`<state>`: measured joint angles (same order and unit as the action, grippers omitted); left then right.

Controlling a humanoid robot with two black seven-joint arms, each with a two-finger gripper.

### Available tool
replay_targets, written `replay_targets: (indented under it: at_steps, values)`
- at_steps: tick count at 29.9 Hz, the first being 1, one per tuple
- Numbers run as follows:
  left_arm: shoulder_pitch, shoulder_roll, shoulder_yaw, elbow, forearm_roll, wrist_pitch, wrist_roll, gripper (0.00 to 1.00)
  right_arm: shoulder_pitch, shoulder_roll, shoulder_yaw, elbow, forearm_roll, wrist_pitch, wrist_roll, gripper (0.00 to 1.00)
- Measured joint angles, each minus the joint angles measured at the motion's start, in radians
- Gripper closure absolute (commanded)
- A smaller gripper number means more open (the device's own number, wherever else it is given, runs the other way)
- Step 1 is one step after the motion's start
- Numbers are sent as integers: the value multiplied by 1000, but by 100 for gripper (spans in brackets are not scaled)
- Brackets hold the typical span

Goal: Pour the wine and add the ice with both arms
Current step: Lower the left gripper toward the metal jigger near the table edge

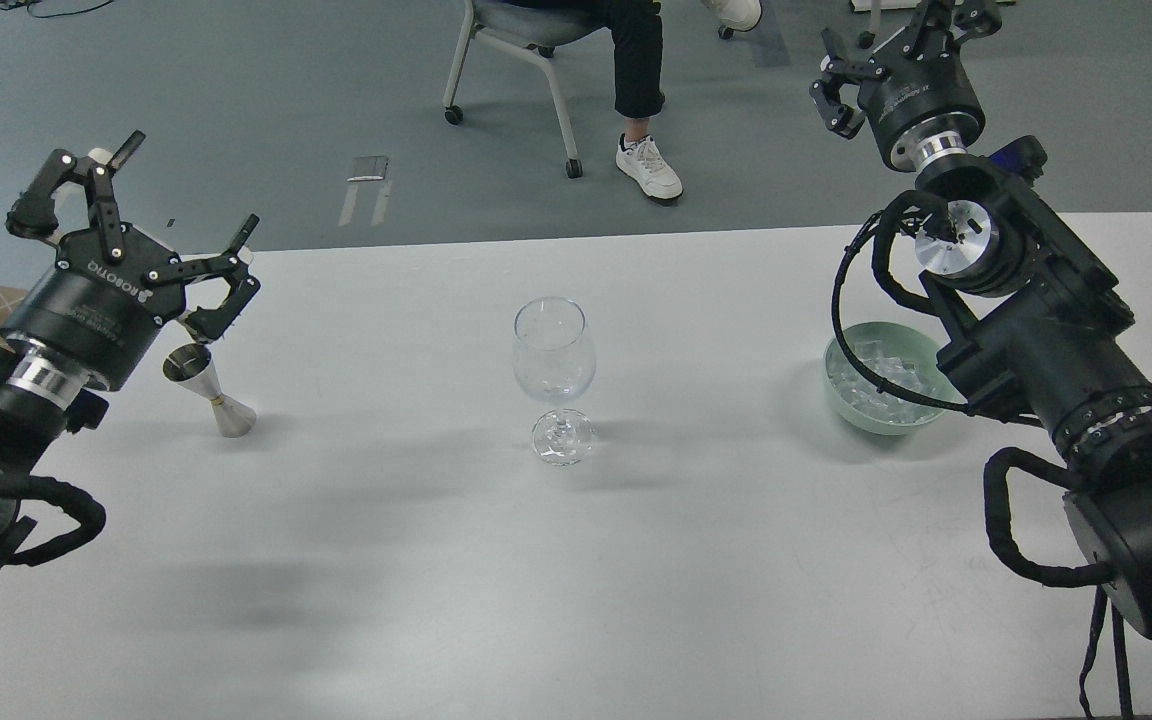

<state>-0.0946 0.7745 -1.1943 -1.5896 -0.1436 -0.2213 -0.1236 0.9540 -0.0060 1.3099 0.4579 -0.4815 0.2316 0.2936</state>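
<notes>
Lying in the bowl (pixel 841 400), ice (pixel 871 385) sits below the right hand (pixel 876 50).

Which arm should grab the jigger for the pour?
Left. Its end effector is open and right above the jigger; the right end effector is raised far across the table, beyond the ice bowl.

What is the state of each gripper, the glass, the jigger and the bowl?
left gripper: open, holding nothing
right gripper: open, holding nothing
wine glass: upright, looks empty
jigger: upright on the table
bowl: holds ice cubes
</notes>
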Motion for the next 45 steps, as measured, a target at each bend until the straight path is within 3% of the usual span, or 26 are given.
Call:
replay_targets:
  at_steps: [8,13,20,21,22,29,32,36,40,45]
  values:
    - [299,-79,-163,-47,-94,-14,0,2,-11,-22,3,25,0,0,10,0]
    - [419,-113,-273,-96,-99,-37,3,2,-12,-25,3,25,0,-8,10,0]
    - [540,-184,-286,-102,-107,-59,26,9,-12,-26,2,25,0,-43,10,0]
    - [549,-210,-286,-102,-107,-55,28,20,-12,-30,2,25,0,-46,10,0]
    - [553,-232,-284,-101,-107,-51,29,22,-12,-35,2,25,0,-48,10,0]
    - [499,-292,-287,-82,-85,16,35,23,-36,-46,2,25,0,-52,10,0]
    - [478,-301,-293,-71,-34,30,31,45,-43,-47,2,25,0,-53,10,0]
    - [473,-334,-300,-71,-11,71,40,40,-46,-48,2,24,0,-54,10,0]
    - [471,-412,-321,-71,-4,203,39,38,-46,-47,2,25,0,-55,10,0]
    - [453,-443,-330,-61,0,239,49,47,-45,-47,2,24,0,-60,10,0]
